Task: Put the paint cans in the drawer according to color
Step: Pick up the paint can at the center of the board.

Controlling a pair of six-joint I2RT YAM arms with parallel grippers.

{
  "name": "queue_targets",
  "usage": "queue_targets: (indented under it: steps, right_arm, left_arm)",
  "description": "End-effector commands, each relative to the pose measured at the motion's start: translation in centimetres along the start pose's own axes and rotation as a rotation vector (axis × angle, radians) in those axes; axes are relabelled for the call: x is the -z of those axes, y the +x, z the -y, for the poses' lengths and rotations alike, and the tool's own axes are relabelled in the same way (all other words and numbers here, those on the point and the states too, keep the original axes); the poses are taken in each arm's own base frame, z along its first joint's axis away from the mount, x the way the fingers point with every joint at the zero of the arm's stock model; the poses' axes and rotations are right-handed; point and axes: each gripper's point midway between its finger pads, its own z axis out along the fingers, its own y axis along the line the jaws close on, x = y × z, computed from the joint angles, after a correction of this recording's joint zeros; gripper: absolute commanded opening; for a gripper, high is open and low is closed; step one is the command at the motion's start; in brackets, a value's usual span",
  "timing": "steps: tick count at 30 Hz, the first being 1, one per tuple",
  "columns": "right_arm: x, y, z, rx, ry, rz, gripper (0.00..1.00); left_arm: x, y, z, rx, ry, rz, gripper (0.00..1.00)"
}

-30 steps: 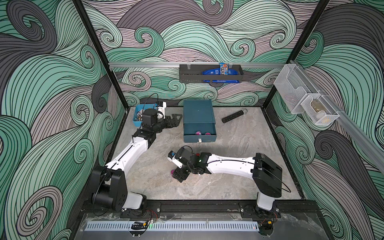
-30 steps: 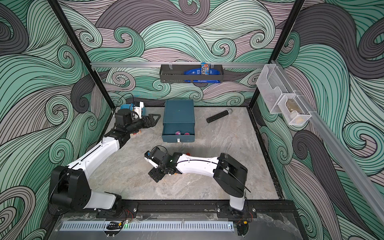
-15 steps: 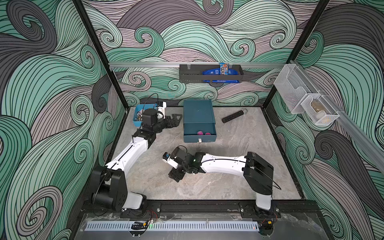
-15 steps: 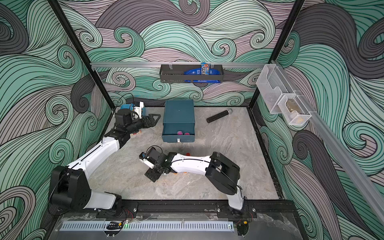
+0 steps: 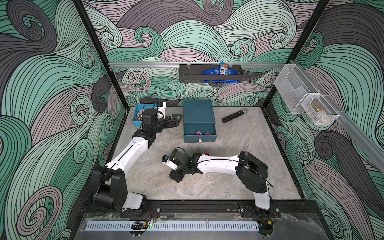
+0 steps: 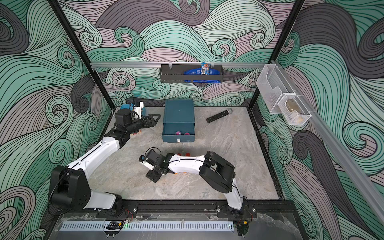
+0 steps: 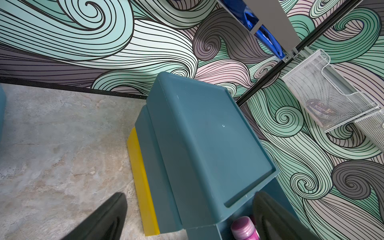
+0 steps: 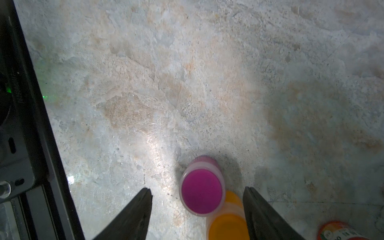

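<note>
Sorting in progress, early stage. We see the drawer (image 5: 198,116) at the far middle of the table (image 5: 245,149) with one tray pulled out toward the near side; two magenta paint cans (image 5: 198,132) lie in it, side by side. The third magenta can (image 8: 202,192) stands on the table, near of the chest and left of centre, between the spread jaws of the right gripper (image 5: 176,177), which touch neither side of it. An orange can (image 8: 227,220) sits just beside it, also inside the jaw gap, and a red can (image 8: 340,230) stands off to one side. The left gripper (image 5: 175,120) hangs at the left flank of the chest, jaws wide apart and empty. We judge the magenta group two thirds done; the orange and red cans that show are all on the table, mostly hidden under the right arm in both top views, and we cannot tell whether the other trays hold anything
</note>
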Motion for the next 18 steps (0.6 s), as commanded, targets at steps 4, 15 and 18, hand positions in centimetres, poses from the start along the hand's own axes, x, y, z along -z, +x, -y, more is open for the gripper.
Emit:
queue_targets:
  steps: [4,15,18]
  right_arm:
    - [-0.6,0.2,-0.3,0.018,-0.010,-0.013,0.65]
    - [-1.4,0.4,-0.7,0.023,-0.025,-0.028,0.60]
    - [-1.5,0.3,-0.8,0.024,-0.029,-0.027,0.60]
  left_arm:
    - [-0.1,-0.2,-0.3,0.006,-0.007,0.005,0.98]
    - [-0.1,-0.2,-0.4,0.004,-0.008,0.005,0.97]
    - [0.0,-0.2,-0.3,0.004,-0.006,0.005,0.98]
